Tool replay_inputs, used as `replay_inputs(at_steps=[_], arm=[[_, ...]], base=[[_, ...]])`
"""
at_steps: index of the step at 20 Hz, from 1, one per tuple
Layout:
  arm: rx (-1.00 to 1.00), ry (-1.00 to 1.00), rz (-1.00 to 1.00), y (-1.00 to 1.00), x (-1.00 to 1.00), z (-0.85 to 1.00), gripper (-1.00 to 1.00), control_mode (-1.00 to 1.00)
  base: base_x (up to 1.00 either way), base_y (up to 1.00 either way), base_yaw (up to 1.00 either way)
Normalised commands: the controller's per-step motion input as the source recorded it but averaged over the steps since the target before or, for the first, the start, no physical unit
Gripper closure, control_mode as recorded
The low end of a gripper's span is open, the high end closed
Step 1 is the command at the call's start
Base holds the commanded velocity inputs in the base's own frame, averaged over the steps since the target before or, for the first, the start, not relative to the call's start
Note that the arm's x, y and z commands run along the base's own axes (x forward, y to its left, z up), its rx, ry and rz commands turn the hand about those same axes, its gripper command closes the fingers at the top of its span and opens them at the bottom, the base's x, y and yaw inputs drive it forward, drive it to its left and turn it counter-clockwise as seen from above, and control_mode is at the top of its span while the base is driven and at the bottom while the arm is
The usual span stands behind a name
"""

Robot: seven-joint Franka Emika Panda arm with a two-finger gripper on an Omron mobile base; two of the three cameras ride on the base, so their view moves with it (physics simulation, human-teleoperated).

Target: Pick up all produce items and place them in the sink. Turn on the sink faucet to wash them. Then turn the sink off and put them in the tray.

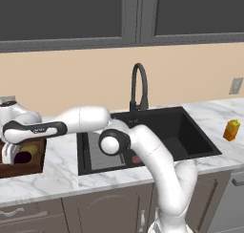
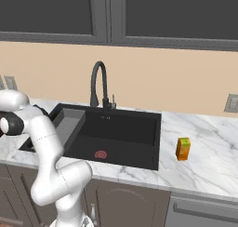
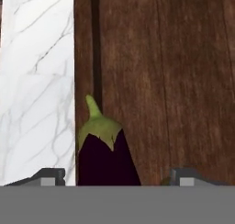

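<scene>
Two dark fingertips (image 3: 50, 176) stand wide apart in my hand view, the gripper (image 3: 117, 179) open with the purple eggplant (image 3: 106, 159) between them, gripped by neither, lying on the wooden tray (image 3: 183, 81) by its wall. My left base view adds the olive-yellow piece (image 1: 29, 147) beside it, left of the sink (image 1: 190, 132) and faucet (image 1: 138, 86).

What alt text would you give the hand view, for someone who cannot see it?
A dark purple eggplant with a green cap lies on the brown wooden tray, between the tips of the open gripper. White marble counter runs along the left.
</scene>
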Motion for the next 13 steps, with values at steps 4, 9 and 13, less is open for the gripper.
replay_inputs(at_steps=[4,9,13], arm=[[0.0,-0.04,0.04,0.06,0.0,0.11,-1.0,-1.0],[0.0,-0.01,0.02,0.0,-0.01,0.26,-1.0,-1.0],[0.0,0.0,0.01,0.0,-0.07,0.31,-1.0,-1.0]], base=[[0.0,0.0,0.0],[0.0,0.0,0.0],[0.0,0.0,0.0]])
